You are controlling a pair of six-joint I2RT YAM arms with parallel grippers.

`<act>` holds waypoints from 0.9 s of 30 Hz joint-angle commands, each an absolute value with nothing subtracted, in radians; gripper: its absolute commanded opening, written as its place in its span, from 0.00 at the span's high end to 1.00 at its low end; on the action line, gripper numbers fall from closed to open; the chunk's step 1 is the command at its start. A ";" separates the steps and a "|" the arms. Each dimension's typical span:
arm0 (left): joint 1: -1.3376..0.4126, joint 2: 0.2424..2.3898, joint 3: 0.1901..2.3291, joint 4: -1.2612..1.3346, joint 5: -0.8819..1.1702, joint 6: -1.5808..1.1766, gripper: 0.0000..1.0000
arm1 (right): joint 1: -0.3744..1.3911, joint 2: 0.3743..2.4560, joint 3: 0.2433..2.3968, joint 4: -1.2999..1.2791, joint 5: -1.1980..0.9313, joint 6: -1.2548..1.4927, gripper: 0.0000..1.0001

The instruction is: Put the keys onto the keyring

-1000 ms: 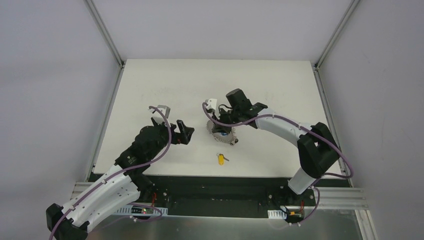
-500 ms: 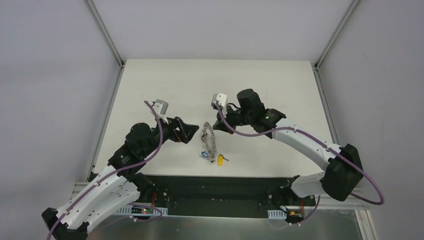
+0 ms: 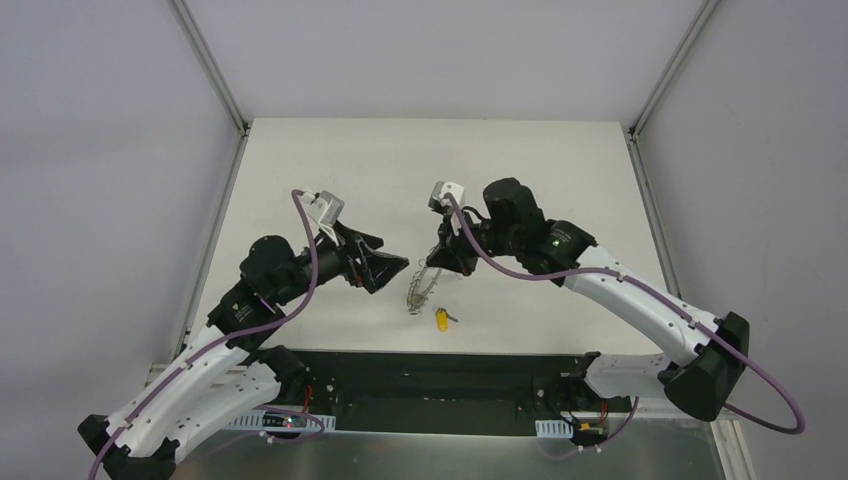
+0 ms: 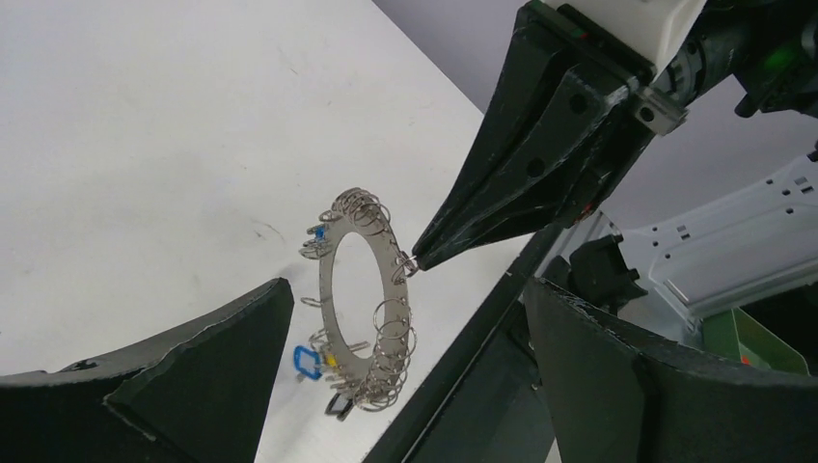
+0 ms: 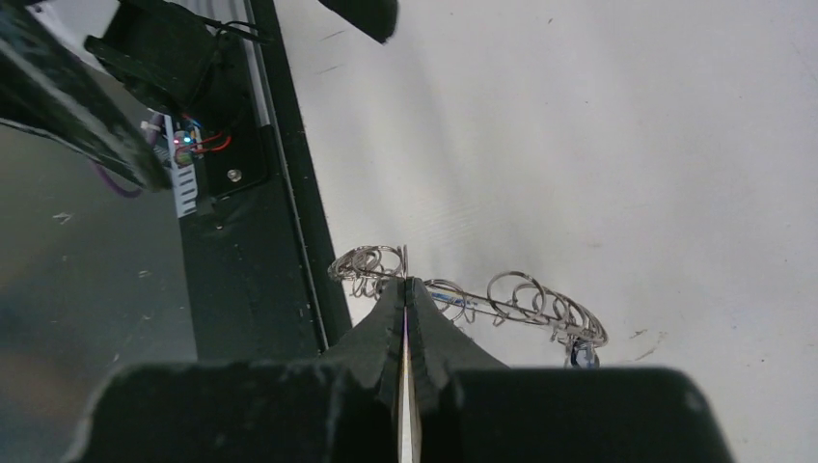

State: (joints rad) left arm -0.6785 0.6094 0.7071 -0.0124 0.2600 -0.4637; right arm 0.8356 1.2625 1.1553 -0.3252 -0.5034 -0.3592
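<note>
Silvery wire, fringed with small loops, forms the keyring point(image 3: 424, 286), which hangs clear of the white table point(image 3: 520, 170) near its front edge. The right gripper point(image 3: 437, 263) is clenched on the ring's upper rim, its fingers pressed together with the rim pinched at the tips. In the left wrist view the keyring point(image 4: 326, 299) faces the camera almost flat, and a blue key point(image 4: 306, 361) dangles from its lower loops. The left gripper point(image 3: 392, 266) stands spread wide just left of the ring. Its two fingers point(image 4: 193, 376) frame the ring without touching it.

A yellow key point(image 3: 440, 319) lies on the table just below the ring, close to the dark front rail point(image 3: 430, 362). Bare table stretches behind both arms to the far edge and out to each side rail. The two grippers themselves work in a narrow gap near the front.

Half a second earlier the ring hung lower, its bottom almost at the yellow key, and the left gripper stood farther from it. One second earlier the ring hung lower still over the table from the right gripper. The yellow key has not moved.
</note>
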 commanded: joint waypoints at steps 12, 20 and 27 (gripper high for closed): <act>-0.669 0.674 0.716 0.259 0.640 -0.479 0.18 | 0.938 1.146 1.330 -0.485 -0.548 -0.160 1.00; -0.669 0.689 0.703 0.370 0.805 -0.530 0.35 | 0.943 1.124 1.346 -0.484 -0.617 -0.108 1.00; -0.670 0.727 0.716 0.395 0.870 -0.549 0.47 | 0.948 1.121 1.372 -0.479 -0.633 -0.064 1.00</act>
State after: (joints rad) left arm -0.6785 0.7128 0.7044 0.3176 0.7868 -0.5247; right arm 0.9405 1.1580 1.3003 -0.5159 -0.5850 -0.1165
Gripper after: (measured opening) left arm 0.556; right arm 0.005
